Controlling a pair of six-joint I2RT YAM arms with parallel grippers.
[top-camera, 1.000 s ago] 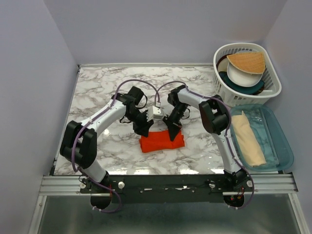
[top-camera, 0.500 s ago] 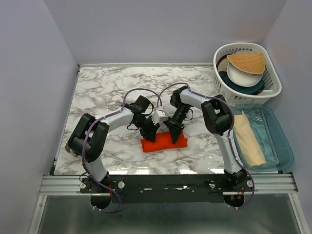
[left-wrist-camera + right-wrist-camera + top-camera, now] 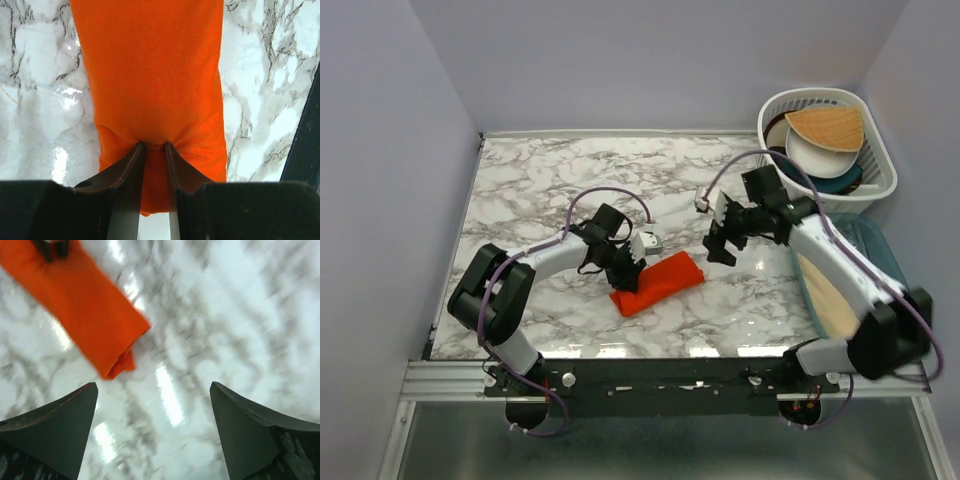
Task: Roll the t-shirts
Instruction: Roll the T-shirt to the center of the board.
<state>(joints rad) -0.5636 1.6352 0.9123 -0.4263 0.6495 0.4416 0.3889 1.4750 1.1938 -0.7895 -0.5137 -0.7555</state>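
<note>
One rolled t-shirt (image 3: 658, 283) lies diagonally, near-left to far-right; left fingers (image 3: 127, 165) pinch its left end, right fingers (image 3: 55, 425) spread.

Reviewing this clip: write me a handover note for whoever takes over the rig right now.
Left gripper: jaws shut on the left end of the t-shirt.
Right gripper: open, off to the roll's right, touching nothing.
T-shirt: a compact roll lying slantwise on the marble table.
Done: rolling looks finished.
Left: release the left grip, perhaps straighten the roll; no other shirt on the table.
</note>
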